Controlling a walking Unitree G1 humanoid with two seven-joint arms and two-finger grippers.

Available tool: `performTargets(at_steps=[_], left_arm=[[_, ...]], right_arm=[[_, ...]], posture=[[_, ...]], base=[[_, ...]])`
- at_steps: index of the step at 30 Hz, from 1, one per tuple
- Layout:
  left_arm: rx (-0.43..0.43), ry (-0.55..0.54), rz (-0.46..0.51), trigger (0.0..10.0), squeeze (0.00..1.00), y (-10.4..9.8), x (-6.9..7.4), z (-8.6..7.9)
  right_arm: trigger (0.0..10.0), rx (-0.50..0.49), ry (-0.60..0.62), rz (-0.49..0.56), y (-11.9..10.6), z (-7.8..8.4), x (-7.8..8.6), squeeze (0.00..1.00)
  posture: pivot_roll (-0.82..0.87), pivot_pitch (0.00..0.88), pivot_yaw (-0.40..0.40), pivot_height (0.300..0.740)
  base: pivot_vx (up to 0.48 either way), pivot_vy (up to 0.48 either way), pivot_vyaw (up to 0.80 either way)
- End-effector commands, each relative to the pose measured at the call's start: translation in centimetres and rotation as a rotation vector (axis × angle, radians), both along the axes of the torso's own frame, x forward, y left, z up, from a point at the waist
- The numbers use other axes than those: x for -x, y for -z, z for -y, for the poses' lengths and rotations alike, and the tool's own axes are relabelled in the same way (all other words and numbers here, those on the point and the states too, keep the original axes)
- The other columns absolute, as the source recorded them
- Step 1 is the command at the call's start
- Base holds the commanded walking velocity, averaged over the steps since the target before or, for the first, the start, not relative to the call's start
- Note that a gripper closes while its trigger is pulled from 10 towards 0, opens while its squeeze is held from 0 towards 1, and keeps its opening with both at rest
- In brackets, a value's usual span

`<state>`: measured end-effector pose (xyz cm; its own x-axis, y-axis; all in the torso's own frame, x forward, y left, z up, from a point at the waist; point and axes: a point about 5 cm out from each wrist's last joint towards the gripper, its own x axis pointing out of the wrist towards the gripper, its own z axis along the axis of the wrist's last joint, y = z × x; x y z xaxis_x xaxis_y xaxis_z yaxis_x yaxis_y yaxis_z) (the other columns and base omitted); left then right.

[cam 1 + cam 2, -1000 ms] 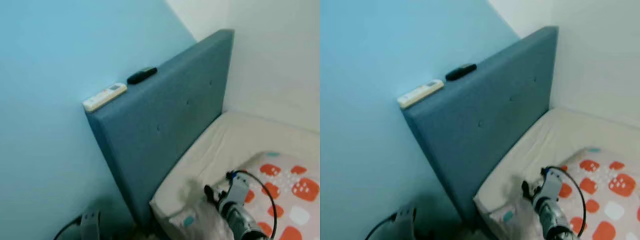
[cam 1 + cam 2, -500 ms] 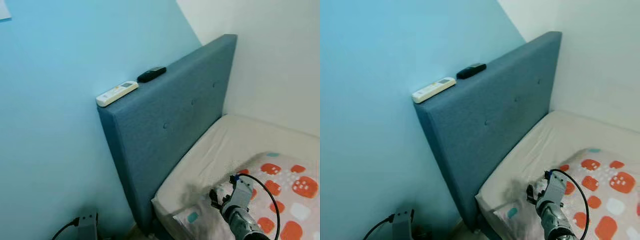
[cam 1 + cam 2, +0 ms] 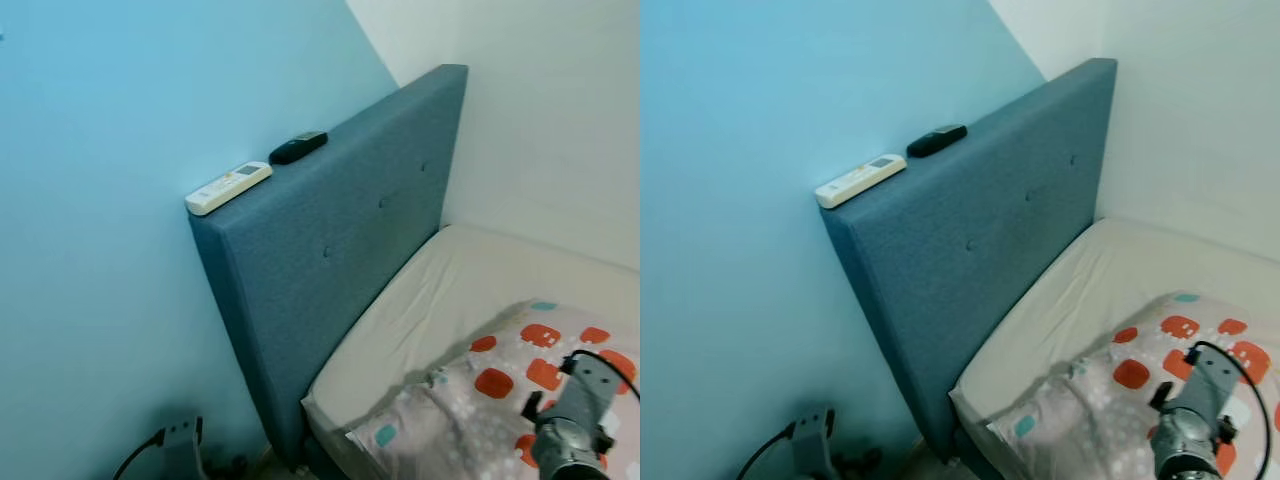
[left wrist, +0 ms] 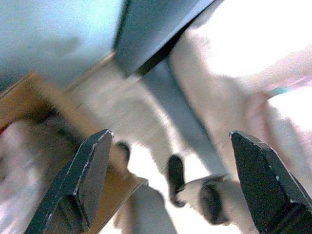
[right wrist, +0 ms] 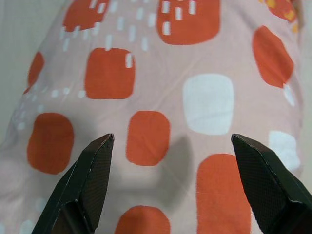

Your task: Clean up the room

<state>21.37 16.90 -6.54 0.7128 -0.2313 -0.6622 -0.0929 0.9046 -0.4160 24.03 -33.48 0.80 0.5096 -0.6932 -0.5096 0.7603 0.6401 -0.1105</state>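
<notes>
While the right gripper [image 5: 170,185] has drawn back over the patterned pillow [image 5: 161,97], fingers spread wide and empty, nothing is yet gathered. The left gripper [image 4: 170,185] hangs wide open near the floor [image 4: 122,112].

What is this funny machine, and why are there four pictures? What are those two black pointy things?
It is a walking robot tidying a bedroom. Two pictures come from the cameras in its head, like two eyes, so they look nearly the same. They show a blue headboard with a white remote and a black remote lying on top, and a bed with a spotted pillow on it. The silver arm at the bottom is its right arm.

The other two pictures come from cameras on its wrists. The black pointy things are its fingers, which work like tongs. The right gripper hangs open over the pillow. The left gripper is open too, pointing down at the floor beside the bed. Neither one holds anything.
</notes>
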Motion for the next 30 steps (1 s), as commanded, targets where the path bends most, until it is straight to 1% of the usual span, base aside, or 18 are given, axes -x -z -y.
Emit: performTargets(at_steps=[1, 4, 7, 8, 10, 13, 16, 18, 19, 20, 22, 24, 25, 26, 29, 30], left_arm=[[0.026, -0.005, 0.051, 10.0, 0.0, -0.7, -0.9, -0.2], [0.047, 0.022, 0.119, 10.0, 0.0, -1.8, -2.4, -0.2], [0.046, 0.026, 0.13, 10.0, 0.0, -2.0, -2.7, -0.2], [0.047, 0.038, 0.172, 10.0, 0.0, -2.8, -3.7, 0.0], [0.047, 0.038, 0.172, 10.0, 0.0, -2.8, -3.7, 0.0], [0.057, 0.06, 0.217, 10.0, 0.0, -3.6, -4.7, 0.4], [0.065, 0.067, 0.236, 10.0, 0.0, -4.0, -5.1, 0.6], [0.078, 0.074, 0.263, 10.0, 0.0, -4.5, -5.8, 1.0], [0.078, 0.074, 0.263, 10.0, 0.0, -4.5, -5.8, 1.0], [0.091, 0.085, 0.291, 10.0, 0.0, -5.0, -6.4, 1.4], [0.095, 0.089, 0.3, 10.0, 0.0, -5.2, -6.6, 1.5], [0.113, 0.103, 0.325, 10.0, 0.0, -5.7, -7.1, 1.9], [0.131, 0.123, 0.343, 10.0, 0.0, -6.2, -7.5, 2.4], [0.131, 0.123, 0.343, 10.0, 0.0, -6.2, -7.5, 2.4], [0.191, 0.234, 0.407, 10.0, 0.0, -7.6, -8.7, 4.5], [0.191, 0.234, 0.407, 10.0, 0.0, -7.6, -8.7, 4.5]], right_arm=[[10.0, -0.056, -0.01, -0.017, 1.0, -0.7, 0.4, 0.0], [10.0, -0.111, -0.089, 0.026, 1.5, -2.3, -0.1, 0.0], [10.0, -0.117, -0.102, 0.033, 1.6, -2.5, -0.2, 0.0], [10.0, -0.152, -0.146, 0.058, 1.9, -3.3, -0.3, 0.0], [10.0, -0.152, -0.146, 0.058, 1.9, -3.3, -0.3, 0.0], [10.0, -0.151, -0.171, 0.062, 2.0, -3.7, -0.4, 0.0], [10.0, -0.145, -0.167, 0.07, 2.0, -3.7, -0.4, 0.0], [10.0, -0.136, -0.162, 0.065, 2.0, -3.7, -0.3, 0.0], [10.0, -0.136, -0.162, 0.065, 2.0, -3.7, -0.3, 0.0], [10.0, -0.141, -0.168, 0.064, 2.0, -3.7, -0.3, 0.0], [10.0, -0.147, -0.169, 0.068, 2.0, -3.8, -0.4, 0.0], [10.0, -0.154, -0.186, 0.073, 2.1, -4.2, -0.5, 0.0], [10.0, -0.158, -0.205, 0.072, 2.2, -4.5, -0.6, 0.0], [10.0, -0.158, -0.205, 0.072, 2.2, -4.5, -0.6, 0.0], [10.0, -0.168, -0.264, 0.075, 2.6, -5.6, -0.7, 0.0], [10.0, -0.168, -0.264, 0.075, 2.6, -5.6, -0.7, 0.0]], posture=[[-0.12, 0.047, 0.032, 0.739], [-0.12, 0.051, 0.029, 0.739], [-0.12, 0.051, 0.029, 0.739], [-0.12, 0.048, 0.031, 0.739], [-0.12, 0.048, 0.031, 0.739], [-0.13, 0.045, 0.034, 0.739], [-0.13, 0.041, 0.035, 0.739], [-0.14, 0.041, 0.033, 0.739], [-0.14, 0.041, 0.033, 0.739], [-0.14, 0.041, 0.032, 0.739], [-0.14, 0.041, 0.032, 0.739], [-0.16, 0.039, 0.034, 0.739], [-0.16, 0.038, 0.035, 0.739], [-0.16, 0.038, 0.035, 0.739], [-0.19, 0.038, 0.038, 0.739], [-0.19, 0.038, 0.038, 0.739]], base=[[0.0, 0.0, 0.0], [0.0, 0.0, 0.0], [0.0, 0.0, -0.47], [0.0, 0.0, -0.77], [0.0, 0.0, -0.77], [0.0, 0.0, -0.77], [0.0, 0.0, -0.77], [0.0, 0.0, -0.25], [0.0, 0.0, 0.0], [0.0, 0.0, 0.0], [0.0, 0.0, 0.0], [0.0, 0.0, 0.0], [0.0, 0.0, 0.0], [0.0, 0.0, 0.0], [0.0, 0.0, 0.0], [0.0, 0.0, 0.0]])
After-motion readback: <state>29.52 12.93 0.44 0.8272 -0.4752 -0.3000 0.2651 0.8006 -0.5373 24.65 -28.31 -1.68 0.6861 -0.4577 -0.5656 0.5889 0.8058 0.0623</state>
